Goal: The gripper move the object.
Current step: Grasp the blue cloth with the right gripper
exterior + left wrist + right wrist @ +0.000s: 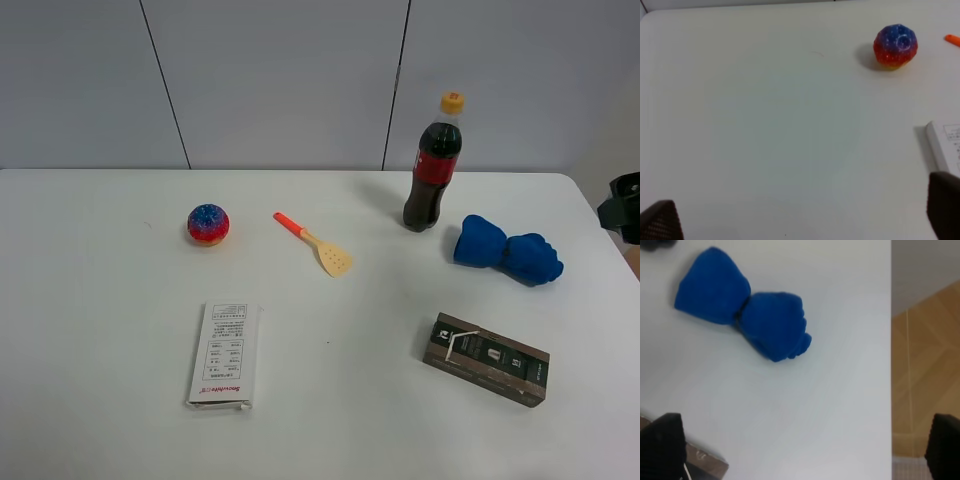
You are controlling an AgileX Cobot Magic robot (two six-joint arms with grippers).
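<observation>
**Both end effectors spread; blue bundle lies on the bench beside the cola bottle**

Right end effector [802, 447]: its two dark fingers [662, 447] stand wide apart with bare bench, one end of the dark brown box and the wooden floor past the bench edge showing between them. It hangs above the bench [100, 300], clear of the blue bundle [742, 317]. In the high view only a black part of the right arm [622, 207] shows, well to the right of the cola bottle [432, 165], past the bench edge.

Left end effector [801, 215]: also spread, gripping nothing, over open bench surface. Its wrist view takes in the speckled ball [895, 46] and one end of the white box [946, 145].

Containers:
- The cola bottle stands upright and capped in yellow-orange. It has a red label and dark liquid up to about the neck.
- The white box [225, 355] lies flat, well left of the bottle and nearer the camera. Its contents cannot be seen.
- The dark brown box [487, 358] lies flat in front of the bottle, slightly to its right. Its contents cannot be seen either.

Task item: the blue bundle is bright blue, soft and lumpy, with two rounded lobes pinched tight at the middle like a bow. It rests on the bench just right of the bottle and close to it, without touching.

Other items: an orange-handled spatula [315, 245] lies left of the bottle. The red-and-blue ball sits farther left of it again.
</observation>
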